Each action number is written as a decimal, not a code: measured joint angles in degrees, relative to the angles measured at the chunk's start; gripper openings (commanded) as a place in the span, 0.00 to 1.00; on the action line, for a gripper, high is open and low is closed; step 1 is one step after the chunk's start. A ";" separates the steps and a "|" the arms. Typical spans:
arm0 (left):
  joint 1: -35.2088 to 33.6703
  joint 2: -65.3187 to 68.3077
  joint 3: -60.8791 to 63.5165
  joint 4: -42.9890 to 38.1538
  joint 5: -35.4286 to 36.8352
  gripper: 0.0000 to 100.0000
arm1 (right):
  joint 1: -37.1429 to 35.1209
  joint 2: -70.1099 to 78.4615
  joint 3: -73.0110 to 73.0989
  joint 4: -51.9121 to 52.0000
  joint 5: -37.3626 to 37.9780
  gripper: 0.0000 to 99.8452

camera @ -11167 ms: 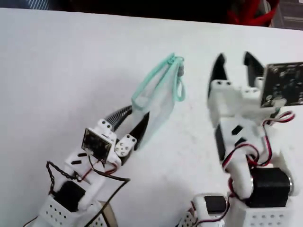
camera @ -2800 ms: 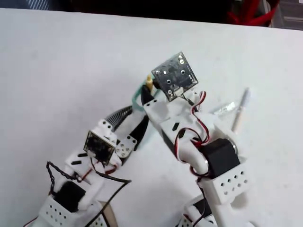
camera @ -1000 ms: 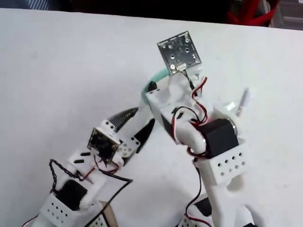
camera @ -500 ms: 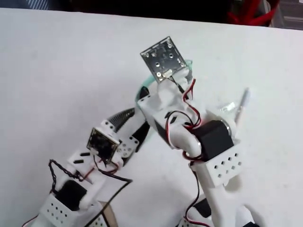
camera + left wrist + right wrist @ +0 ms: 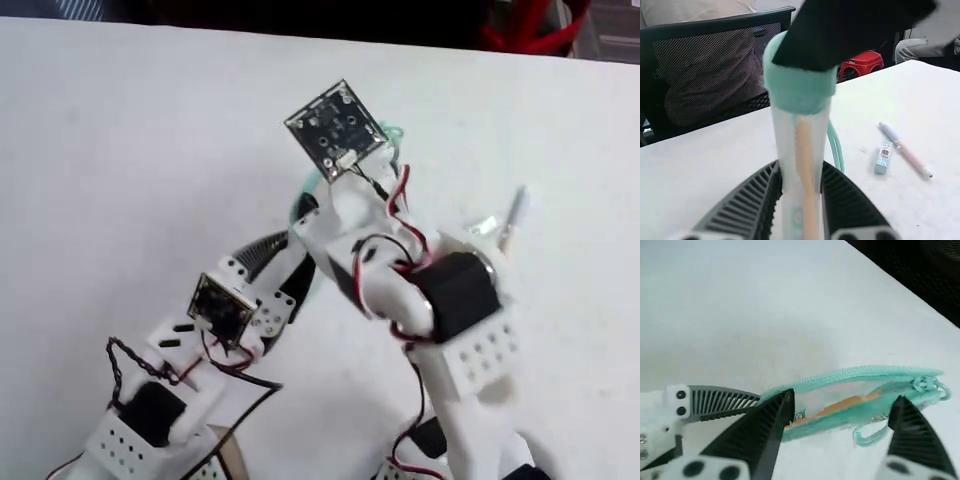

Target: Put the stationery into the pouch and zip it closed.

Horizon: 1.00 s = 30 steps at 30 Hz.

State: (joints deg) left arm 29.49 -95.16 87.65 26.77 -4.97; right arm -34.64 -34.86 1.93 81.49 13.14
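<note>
Swung across since earlier, the right claw [image 5: 842, 397] now hangs spread apart over the clear plastic pouch with mint-green zip [image 5: 855, 390], which the left claw [image 5: 799, 172] clamps, apparently steadying it for loading; a pale slim pen [image 5: 905, 151] lies unpacked on the white desk [image 5: 150, 150].

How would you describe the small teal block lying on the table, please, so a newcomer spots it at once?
Start at the white table and find the clear pouch with the teal zip. Two loose items lie nearby: the block is the short, stubby one beside the long, slim pen.
</note>
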 measured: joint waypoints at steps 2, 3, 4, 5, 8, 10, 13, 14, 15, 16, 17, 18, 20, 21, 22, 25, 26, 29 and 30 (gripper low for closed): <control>-0.09 0.00 0.00 0.00 0.00 0.04 | -0.79 -0.35 -4.31 2.02 0.26 0.32; -0.09 0.00 0.00 0.00 0.00 0.04 | -0.88 -0.53 -6.07 2.73 0.26 0.32; -0.09 0.00 0.00 0.00 0.00 0.04 | -0.88 -0.62 -7.47 3.08 0.26 0.32; -0.09 0.00 0.00 0.00 0.00 0.04 | -0.62 -0.79 -8.44 3.16 0.26 0.32; -0.09 -0.09 0.00 0.53 0.00 0.04 | -0.62 -1.05 -10.02 3.08 0.26 0.32; -0.09 -0.35 0.00 0.79 0.00 0.04 | 1.05 -1.05 -10.73 3.08 0.26 0.32; -0.09 -0.44 0.00 0.97 0.00 0.04 | 5.63 -1.05 -11.78 3.08 0.26 0.32; -0.09 -0.44 0.00 0.97 0.00 0.04 | 7.30 -1.05 -11.78 3.08 -0.09 0.32; -0.09 -0.44 0.00 0.97 0.00 0.04 | 9.41 -1.05 -11.78 3.08 -1.14 0.32; -0.09 -0.44 0.00 0.97 0.00 0.04 | 11.69 -1.05 -11.78 3.08 -2.90 0.32; -0.09 -0.44 0.00 0.97 0.00 0.04 | 14.24 -1.05 -11.78 3.08 -4.66 0.32; -0.09 -0.44 0.00 0.97 0.00 0.04 | 16.97 -1.05 -11.78 3.08 -6.59 0.32; -0.09 -0.44 0.00 0.97 0.00 0.04 | 21.63 -1.05 -11.78 2.90 -10.37 0.32; -0.09 -0.44 0.00 0.97 0.00 0.04 | 23.91 -1.05 -11.78 2.73 -12.04 0.32; -0.09 -0.44 0.00 0.97 0.00 0.05 | 26.11 -1.05 -11.78 2.73 -13.63 0.32; -0.09 -0.44 0.00 0.97 0.00 0.05 | 30.33 -1.05 -11.52 2.73 -16.26 0.32; -0.09 -0.44 0.00 0.97 0.00 0.05 | 31.12 -1.05 -10.90 2.73 -16.53 0.32; -0.09 -0.44 0.00 0.97 0.00 0.05 | 32.09 -0.79 -7.47 0.97 -16.79 0.32; -0.09 -0.44 0.00 0.97 0.00 0.05 | 32.35 -0.44 -6.07 0.09 -16.79 0.32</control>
State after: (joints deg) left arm 29.41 -95.60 87.65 27.74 -4.97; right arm -2.29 -35.30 -4.13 81.58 -3.65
